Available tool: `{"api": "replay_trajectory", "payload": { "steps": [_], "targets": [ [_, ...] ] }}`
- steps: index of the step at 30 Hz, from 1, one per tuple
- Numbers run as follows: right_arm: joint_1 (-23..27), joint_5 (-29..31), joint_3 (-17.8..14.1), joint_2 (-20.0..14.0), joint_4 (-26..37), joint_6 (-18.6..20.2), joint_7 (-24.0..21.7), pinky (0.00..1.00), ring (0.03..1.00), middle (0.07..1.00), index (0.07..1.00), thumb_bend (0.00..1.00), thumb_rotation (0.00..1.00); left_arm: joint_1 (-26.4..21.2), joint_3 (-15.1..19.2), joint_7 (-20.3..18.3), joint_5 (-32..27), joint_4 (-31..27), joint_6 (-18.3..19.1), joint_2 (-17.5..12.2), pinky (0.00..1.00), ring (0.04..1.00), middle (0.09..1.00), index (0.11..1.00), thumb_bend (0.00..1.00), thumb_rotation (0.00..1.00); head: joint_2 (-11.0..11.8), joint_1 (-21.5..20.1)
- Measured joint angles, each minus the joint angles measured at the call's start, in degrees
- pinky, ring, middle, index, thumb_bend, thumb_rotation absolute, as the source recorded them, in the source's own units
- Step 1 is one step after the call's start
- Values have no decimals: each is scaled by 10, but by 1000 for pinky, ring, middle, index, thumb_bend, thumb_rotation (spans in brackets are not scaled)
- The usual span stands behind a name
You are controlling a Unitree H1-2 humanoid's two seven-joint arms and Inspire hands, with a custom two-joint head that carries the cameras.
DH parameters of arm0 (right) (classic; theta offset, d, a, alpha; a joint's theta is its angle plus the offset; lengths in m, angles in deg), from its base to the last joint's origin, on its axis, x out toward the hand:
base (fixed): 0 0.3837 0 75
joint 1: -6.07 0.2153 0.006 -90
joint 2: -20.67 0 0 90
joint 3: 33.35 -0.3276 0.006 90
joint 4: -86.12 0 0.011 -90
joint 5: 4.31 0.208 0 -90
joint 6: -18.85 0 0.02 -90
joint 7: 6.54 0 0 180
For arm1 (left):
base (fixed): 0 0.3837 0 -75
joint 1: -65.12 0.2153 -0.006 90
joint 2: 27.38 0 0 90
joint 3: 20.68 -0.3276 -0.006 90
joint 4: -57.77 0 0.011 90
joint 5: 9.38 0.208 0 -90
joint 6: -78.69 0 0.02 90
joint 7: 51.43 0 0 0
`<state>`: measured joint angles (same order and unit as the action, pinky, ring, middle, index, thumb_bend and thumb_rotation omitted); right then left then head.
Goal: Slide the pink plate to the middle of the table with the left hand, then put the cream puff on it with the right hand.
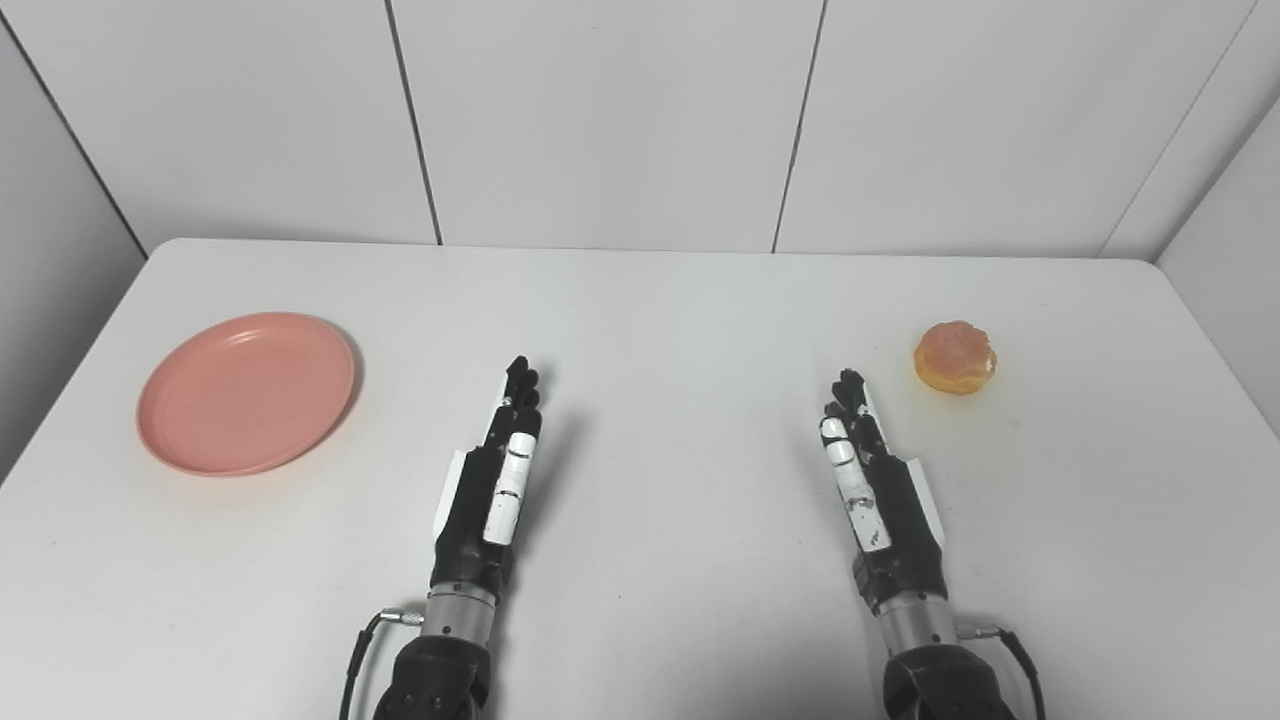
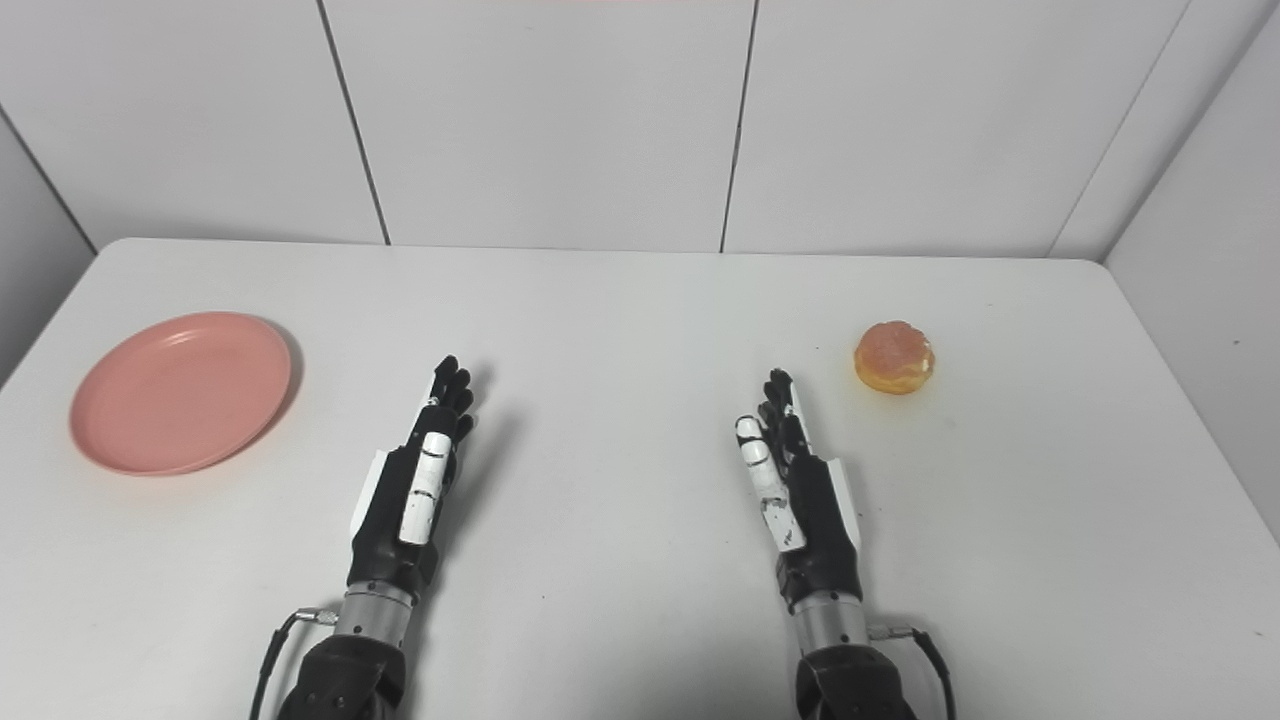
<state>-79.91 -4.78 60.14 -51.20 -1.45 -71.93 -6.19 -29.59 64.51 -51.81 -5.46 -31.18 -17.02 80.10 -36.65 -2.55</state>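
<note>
White table (image 1: 660, 300) spanning the view, walled by pale panels (image 1: 600, 110). Pink plate (image 1: 246, 392) lying flat at nine o'clock, near the left edge, well apart from everything else. Left hand (image 1: 490, 490) at seven o'clock, fingers straight and extended, holding nothing. Right hand (image 1: 875, 490) at five o'clock, likewise stretched out and empty. Cream puff (image 1: 955, 357) sitting at three o'clock, near the right fingertips, not touching.

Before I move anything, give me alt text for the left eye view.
A left robot hand and a right robot hand lie open and empty on a white table. An empty pink plate sits far left; a cream puff sits far right.
</note>
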Motion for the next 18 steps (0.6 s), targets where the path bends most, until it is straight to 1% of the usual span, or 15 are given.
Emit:
{"api": "replay_trajectory", "payload": {
  "steps": [1,3,6,11,13,15,16,18],
  "targets": [
    [3,0,1,-2,-4,0,-2,1000,1000,1000,1000,577,870,-4,1,1,0,5,-1,0,1000,1000,1000,1000,618,1000,5,3],
    [8,0,5,-8,-14,0,-10,1000,1000,1000,1000,583,865,-14,3,2,2,16,-4,-1,1000,1000,1000,1000,611,1000,6,0],
    [9,0,7,-8,-16,0,-12,1000,1000,1000,1000,569,856,-20,4,3,1,20,-6,-2,1000,1000,1000,1000,628,1000,-4,-5],
    [7,-1,11,-7,-11,0,-13,1000,1000,1000,1000,570,865,-20,4,2,0,18,-7,-3,1000,1000,1000,1000,616,999,-1,-2],
    [7,-2,14,-8,-11,0,-16,1000,1000,1000,1000,566,864,-20,4,2,0,18,-7,-3,1000,1000,1000,1000,628,1000,-8,-5],
    [7,-2,14,-8,-12,0,-18,1000,1000,1000,1000,562,863,-20,4,2,0,18,-7,-5,1000,1000,1000,1000,633,999,-8,-5],
    [8,-2,13,-8,-12,0,-18,1000,1000,1000,1000,561,863,-20,3,1,0,19,-7,-6,1000,1000,1000,1000,637,998,1,-4],
    [10,-2,12,-8,-15,0,-18,1000,1000,1000,1000,557,877,-20,4,0,-2,19,-7,-7,1000,1000,1000,1000,621,1000,2,-2]
  ]
}}
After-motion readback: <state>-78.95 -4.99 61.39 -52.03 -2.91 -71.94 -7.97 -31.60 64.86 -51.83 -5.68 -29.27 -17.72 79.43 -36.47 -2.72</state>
